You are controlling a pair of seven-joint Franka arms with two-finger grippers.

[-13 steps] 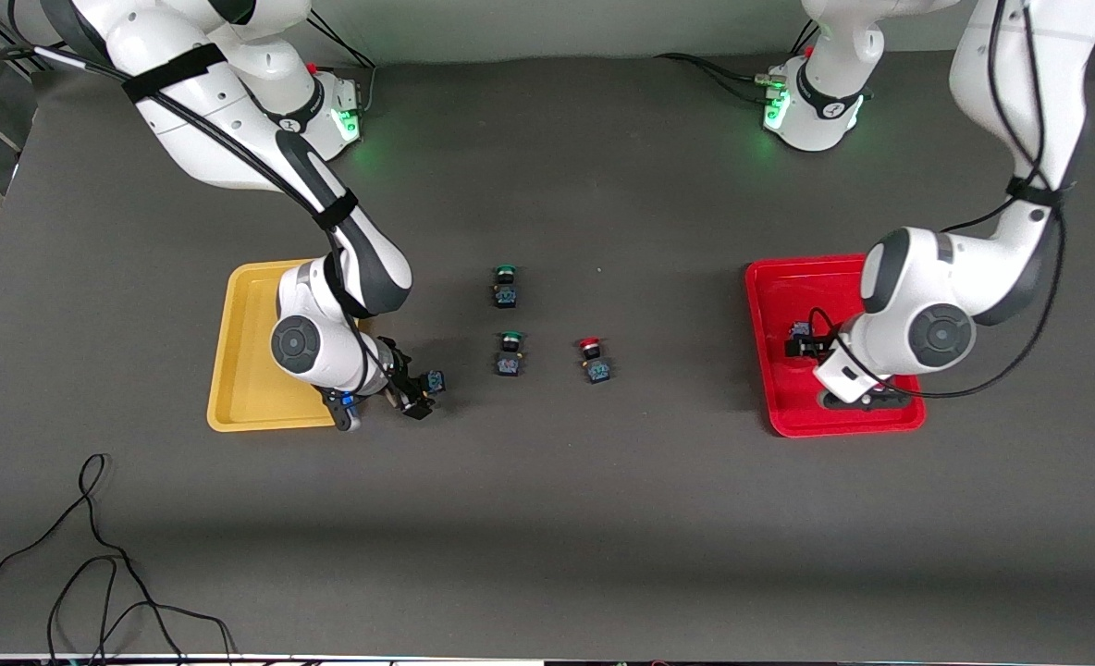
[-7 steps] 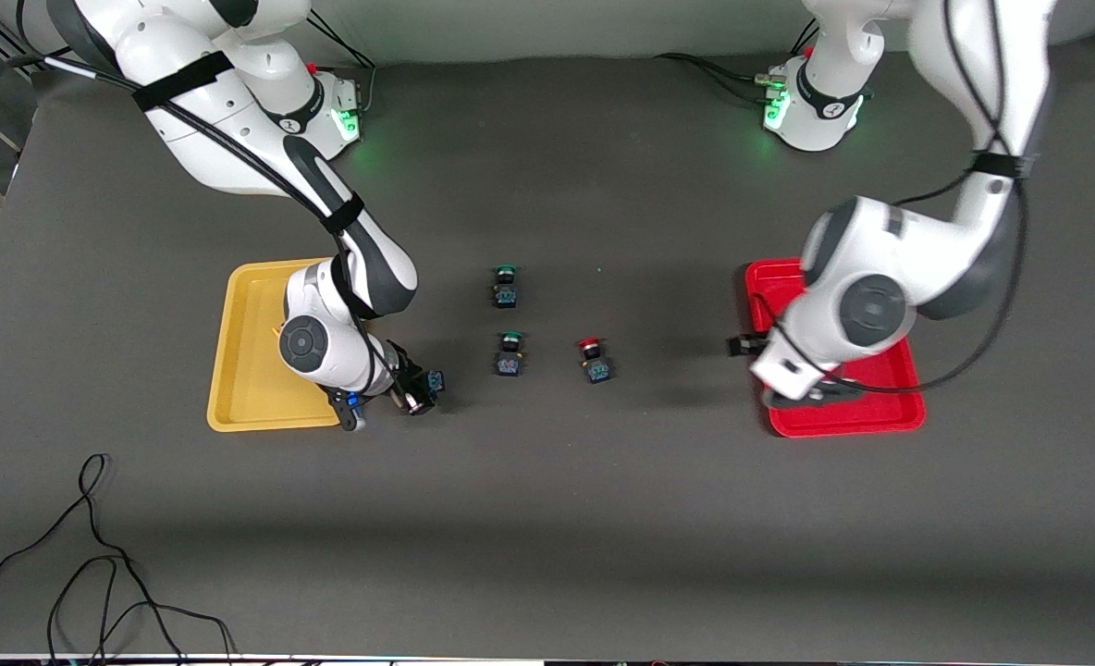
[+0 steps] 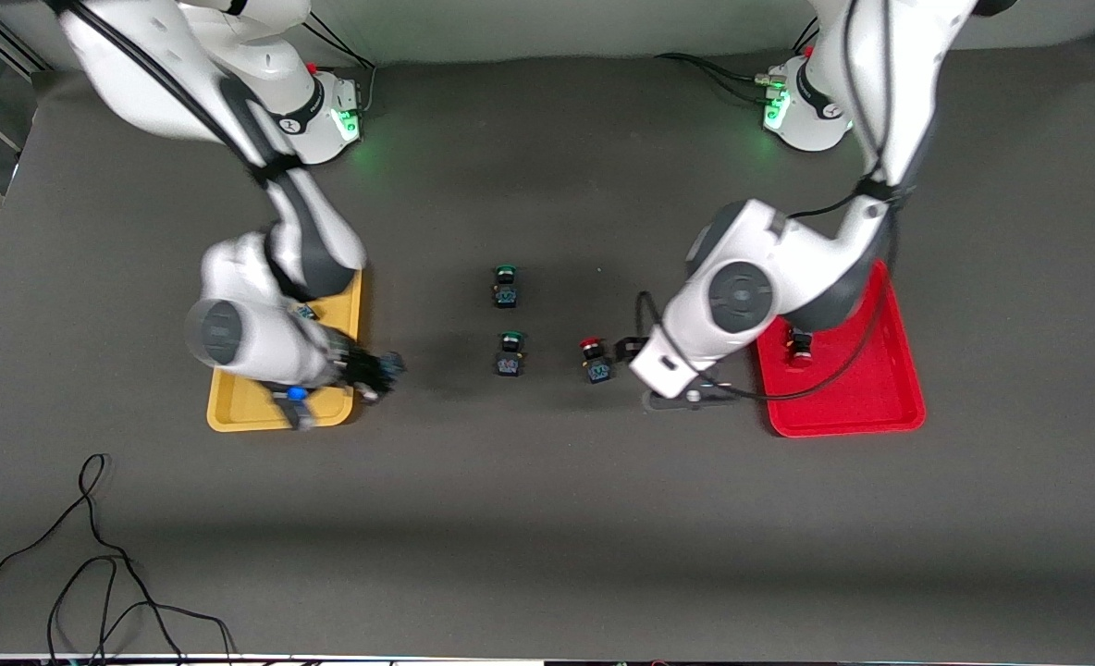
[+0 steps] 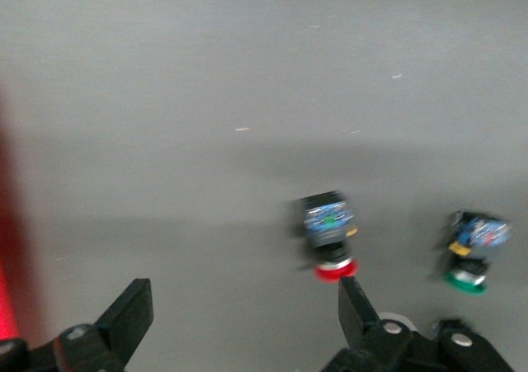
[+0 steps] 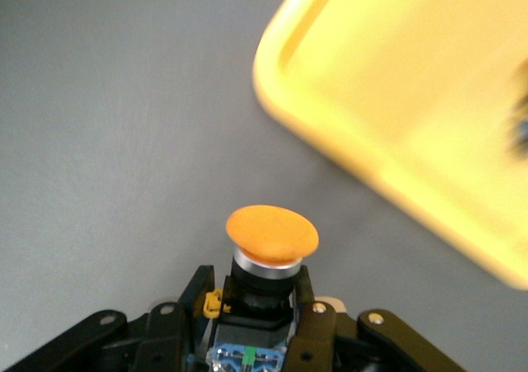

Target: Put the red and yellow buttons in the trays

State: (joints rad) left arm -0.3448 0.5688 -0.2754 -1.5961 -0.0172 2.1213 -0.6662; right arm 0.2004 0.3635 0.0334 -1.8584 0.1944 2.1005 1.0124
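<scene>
Two trays lie on the dark table, one toward each end. Toward the right arm's end of the table is the yellow tray, partly covered by the right arm. The right gripper hangs over the table just beside the tray's edge that faces the middle of the table. Its fingers are closed tightly on the black body of a yellow button, whose round orange-yellow cap points away from the wrist, above bare table next to the rim of the yellow tray.

In the middle of the table stand two green-capped buttons, one farther from the front camera and the other nearer to it. Beside the nearer one, toward the left arm's end, stands a red button on the table, outside both trays.

The left gripper is over the table just beside this red button, between it and the red tray. In the left wrist view its fingers stand wide apart and hold nothing; the red button shows close to one fingertip, with a green-capped one near it.

The red tray lies toward the left arm's end of the table. A second red button rests inside it, near the rim that faces the middle of the table, partly hidden under the left arm.
</scene>
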